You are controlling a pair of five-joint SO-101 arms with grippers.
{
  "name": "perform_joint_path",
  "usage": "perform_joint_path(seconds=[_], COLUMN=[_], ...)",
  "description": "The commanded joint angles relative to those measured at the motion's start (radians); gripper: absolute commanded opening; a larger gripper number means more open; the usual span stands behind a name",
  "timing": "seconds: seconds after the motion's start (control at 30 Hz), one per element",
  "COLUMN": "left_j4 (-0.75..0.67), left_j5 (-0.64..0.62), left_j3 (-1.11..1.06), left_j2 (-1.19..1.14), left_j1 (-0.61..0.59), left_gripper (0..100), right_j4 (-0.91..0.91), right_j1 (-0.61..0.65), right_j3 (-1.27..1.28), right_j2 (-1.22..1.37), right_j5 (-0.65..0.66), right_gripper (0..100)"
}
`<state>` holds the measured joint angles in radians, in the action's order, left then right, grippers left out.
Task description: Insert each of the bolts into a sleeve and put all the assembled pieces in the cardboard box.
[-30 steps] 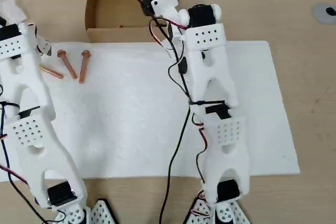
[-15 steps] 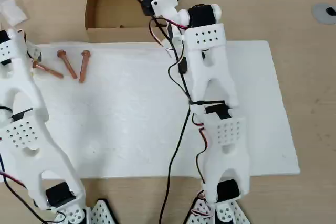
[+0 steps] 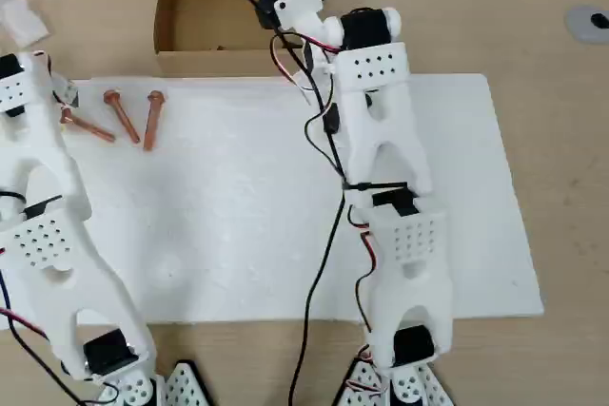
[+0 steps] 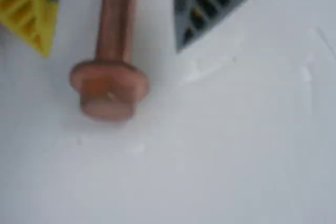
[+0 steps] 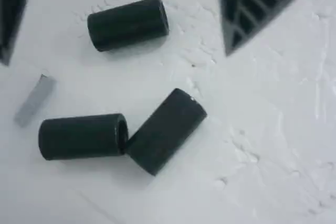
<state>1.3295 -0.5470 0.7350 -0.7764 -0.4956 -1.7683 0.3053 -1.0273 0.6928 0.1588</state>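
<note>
At the far-left corner of the foam sheet (image 3: 238, 225) lie three bolts (image 3: 122, 115), none yet sleeved. No assembled piece shows in the cardboard box (image 3: 166, 21), so I judge the whole task remains. The left tool (image 4: 111, 45), released, straddles the shank of the leftmost bolt (image 3: 92, 129), which lies flat, long axis roughly left-right, head apparently leftward. The right tool (image 5: 118, 51) hangs unclenched over three sleeves (image 5: 128, 23) lying on their sides.

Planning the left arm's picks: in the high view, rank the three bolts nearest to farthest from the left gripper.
1. Leftmost bolt, at the left gripper.
2. Middle bolt, beside it.
3. Rightmost bolt, farthest right.
</note>
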Motion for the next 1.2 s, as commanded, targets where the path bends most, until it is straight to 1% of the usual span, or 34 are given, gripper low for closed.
perform_joint_path(seconds=[0.0,0.3,0.6,0.67,0.73,0.8,0.9,1.17], left_j4=[-0.014,-0.011,0.094,0.126,0.149,0.169,0.203,0.279], left_j5=[-0.002,-0.002,0.005,0.017,0.021,0.029,0.055,0.057], left_j3=[0.008,0.130,0.270,0.296,0.319,0.342,0.374,0.445], left_j2=[0.005,-0.166,-0.246,-0.259,-0.268,-0.272,-0.272,-0.269], left_j1=[0.020,0.020,0.031,0.031,0.032,0.031,0.034,0.028], left_gripper=[17,17,16,12,5,1,1,1], right_j4=[-0.020,-0.020,-0.020,-0.020,-0.020,-0.020,-0.020,-0.020], right_j1=[0.008,0.008,0.008,0.008,0.008,0.008,0.008,0.008], right_j3=[0.001,0.001,0.001,0.001,0.001,0.001,0.001,0.001], right_j2=[-0.074,-0.074,-0.074,-0.074,-0.074,-0.076,-0.076,-0.076], right_j5=[0.006,0.006,0.005,0.005,0.002,0.000,0.000,-0.002], right_gripper=[29.6,29.6,29.6,29.6,29.6,29.6,29.6,29.6])
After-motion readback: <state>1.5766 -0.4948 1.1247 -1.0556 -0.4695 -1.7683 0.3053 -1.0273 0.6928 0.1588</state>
